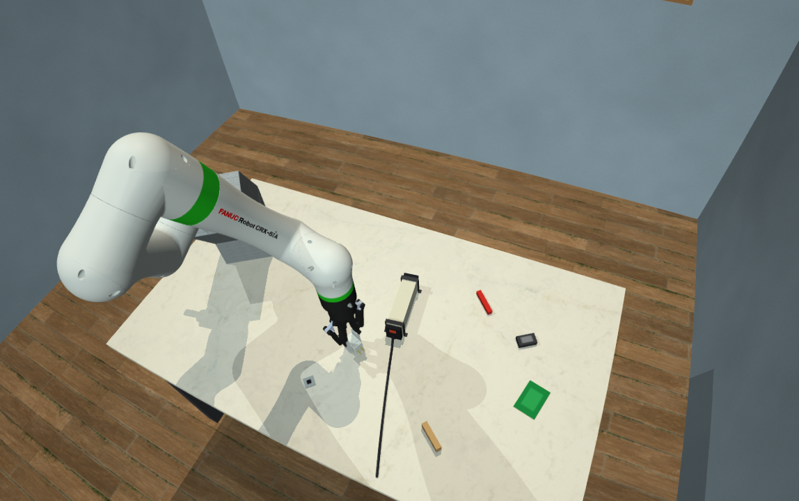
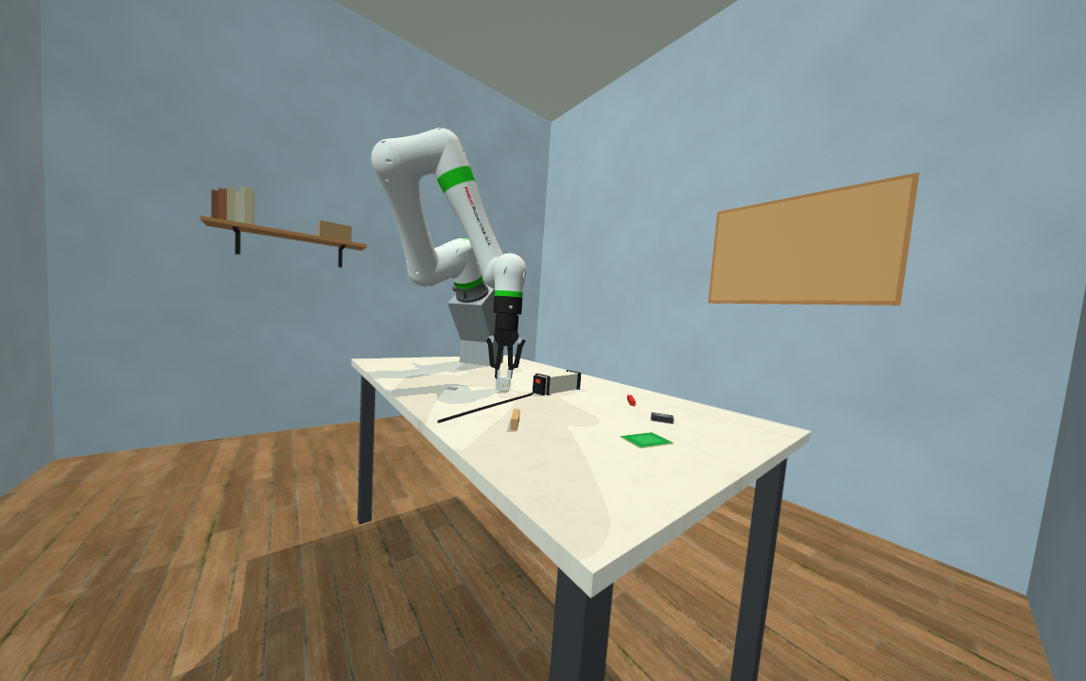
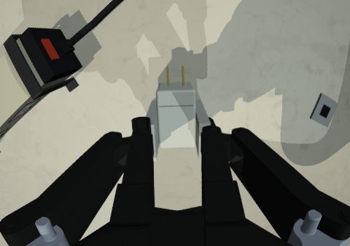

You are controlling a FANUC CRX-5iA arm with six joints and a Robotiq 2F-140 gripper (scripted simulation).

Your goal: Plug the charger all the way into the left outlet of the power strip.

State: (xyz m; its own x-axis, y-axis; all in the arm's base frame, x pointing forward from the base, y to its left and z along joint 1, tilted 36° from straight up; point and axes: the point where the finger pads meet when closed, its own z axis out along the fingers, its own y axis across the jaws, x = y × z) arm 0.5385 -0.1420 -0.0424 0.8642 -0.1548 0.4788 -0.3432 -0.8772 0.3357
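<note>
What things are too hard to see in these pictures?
- The power strip's outlet holes: no view shows them. From the top it looks tiny and side-on; the wrist view's left edge cuts it off.
- Where the gripper touches the charger: the black fingers cover its sides.
- Whether the charger rests on the table or is lifted: too small in the exterior view.
- The small grey square's purpose: too tiny.

The fingers hide the charger's (image 3: 176,120) sides.

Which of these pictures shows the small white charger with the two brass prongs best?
The wrist view: the white charger fills the centre, prongs plain, clamped between the black gripper fingers. The top view and exterior view show only a pale speck under the gripper.
</note>
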